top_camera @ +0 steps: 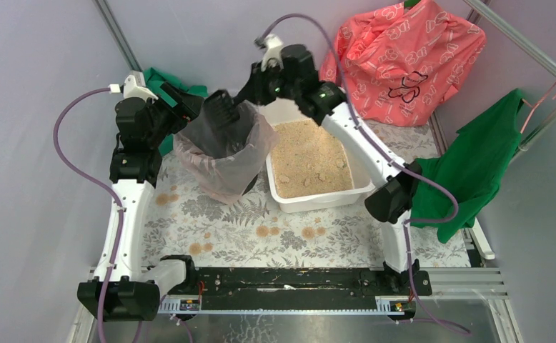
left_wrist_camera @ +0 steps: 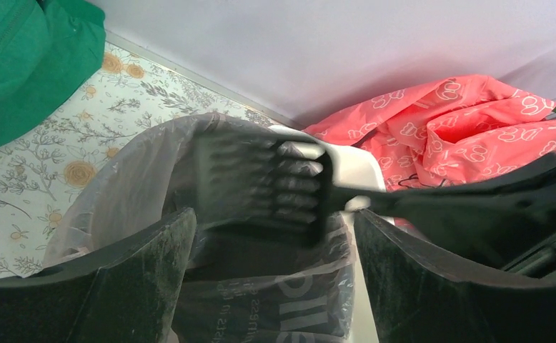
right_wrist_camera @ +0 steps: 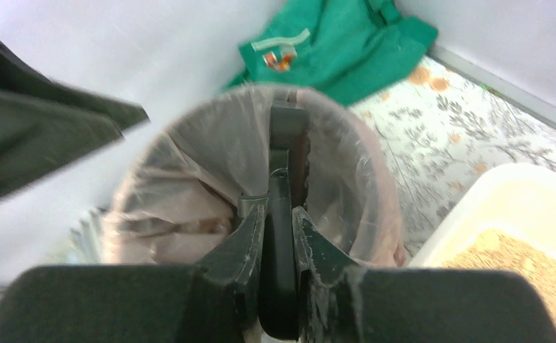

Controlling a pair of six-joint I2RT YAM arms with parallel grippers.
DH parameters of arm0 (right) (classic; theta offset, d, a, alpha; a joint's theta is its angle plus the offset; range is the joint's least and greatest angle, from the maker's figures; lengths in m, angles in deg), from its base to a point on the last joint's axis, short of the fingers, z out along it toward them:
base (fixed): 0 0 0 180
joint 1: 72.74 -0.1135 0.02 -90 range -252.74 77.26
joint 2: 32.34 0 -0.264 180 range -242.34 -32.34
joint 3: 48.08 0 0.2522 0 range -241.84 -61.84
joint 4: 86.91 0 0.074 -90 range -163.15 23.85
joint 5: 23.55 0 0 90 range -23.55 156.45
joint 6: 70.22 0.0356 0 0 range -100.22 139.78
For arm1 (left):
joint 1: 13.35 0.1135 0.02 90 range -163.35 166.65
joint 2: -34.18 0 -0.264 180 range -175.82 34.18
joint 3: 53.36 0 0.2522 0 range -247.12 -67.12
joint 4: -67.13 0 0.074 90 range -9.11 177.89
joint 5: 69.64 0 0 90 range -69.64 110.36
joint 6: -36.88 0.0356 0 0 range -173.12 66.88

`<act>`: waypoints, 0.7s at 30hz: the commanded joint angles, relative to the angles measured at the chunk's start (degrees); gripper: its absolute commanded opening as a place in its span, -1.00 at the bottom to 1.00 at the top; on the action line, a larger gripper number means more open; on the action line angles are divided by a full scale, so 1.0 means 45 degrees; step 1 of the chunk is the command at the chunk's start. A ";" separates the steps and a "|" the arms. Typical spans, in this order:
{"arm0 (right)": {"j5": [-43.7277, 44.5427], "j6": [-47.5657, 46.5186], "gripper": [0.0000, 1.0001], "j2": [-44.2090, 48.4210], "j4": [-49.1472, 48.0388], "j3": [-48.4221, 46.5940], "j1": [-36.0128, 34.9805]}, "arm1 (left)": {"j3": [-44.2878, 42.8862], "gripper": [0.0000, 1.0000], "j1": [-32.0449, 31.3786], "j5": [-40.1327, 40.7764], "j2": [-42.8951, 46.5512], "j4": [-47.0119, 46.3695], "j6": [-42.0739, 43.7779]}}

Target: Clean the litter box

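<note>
A scoop (top_camera: 221, 108) is clamped in the right gripper (right_wrist_camera: 276, 211) over the bagged bin (top_camera: 218, 170) beside the litter box (top_camera: 311, 202); the left gripper (left_wrist_camera: 271, 223) is spread open nearby.

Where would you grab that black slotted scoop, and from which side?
Grip the scoop by its slim handle, from the tail end, as the right end effector does: it fits between the fingers, leaving the wide slotted head free over the bin.

bin (top_camera: 218, 179) mouth: scoop (top_camera: 221, 108) across it | litter box (top_camera: 311, 202) near half: open above
</note>
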 commanded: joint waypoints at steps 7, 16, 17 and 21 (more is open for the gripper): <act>-0.4620 0.7750 -1.00 0.3289 -0.7202 0.2957 0.4474 | -0.0394 0.80 -0.0146 0.0600 -0.0529 -0.0158 0.0106; -0.2908 0.4557 -1.00 0.5462 -0.3569 0.6060 0.7512 | -0.1404 0.81 -0.0119 -0.0184 -0.2335 -0.1012 -0.0449; -0.2292 0.3523 -1.00 0.5466 -0.2470 0.5944 0.7511 | -0.1604 0.81 -0.0132 -0.0205 -0.2525 -0.0995 -0.0458; -0.0660 0.1228 -1.00 0.5311 0.0258 0.5986 0.7497 | -0.2308 0.81 -0.0097 -0.0740 -0.3251 -0.1176 -0.1037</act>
